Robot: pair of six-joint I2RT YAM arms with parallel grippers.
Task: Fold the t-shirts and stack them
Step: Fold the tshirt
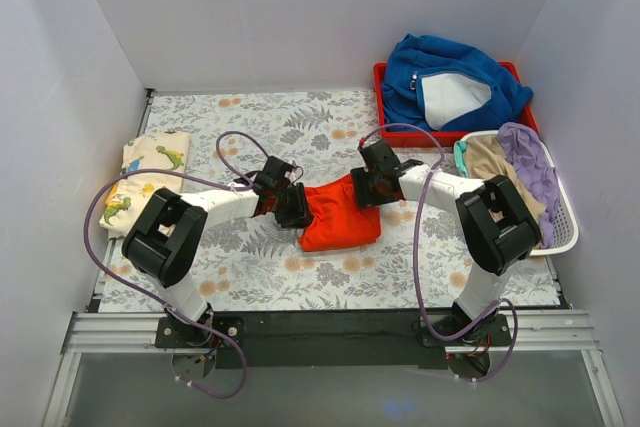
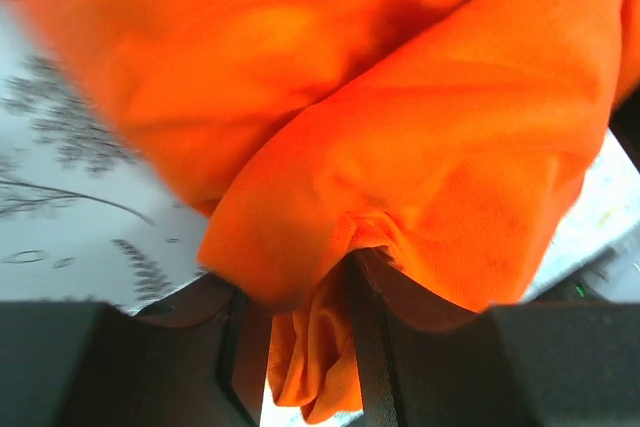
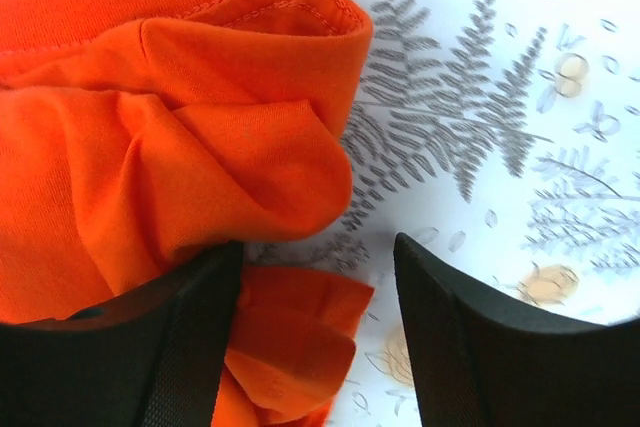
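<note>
The orange-red t-shirt (image 1: 338, 215) lies bunched at the table's middle. My left gripper (image 1: 292, 209) is at its left edge and is part open around a fold of the orange cloth (image 2: 310, 347), which fills the left wrist view. My right gripper (image 1: 366, 187) is at the shirt's upper right corner; its jaws stand open, with orange cloth (image 3: 290, 347) lying between the fingers (image 3: 450, 327) but not pinched. The cream dinosaur t-shirt (image 1: 145, 179) lies folded at the far left of the table.
A red tray (image 1: 381, 97) at the back right holds the thick blue garment (image 1: 450, 82). A white basket (image 1: 566, 227) with several clothes stands at the right edge. The table has a fern-print cover (image 1: 300, 122). Purple cables loop from both arms.
</note>
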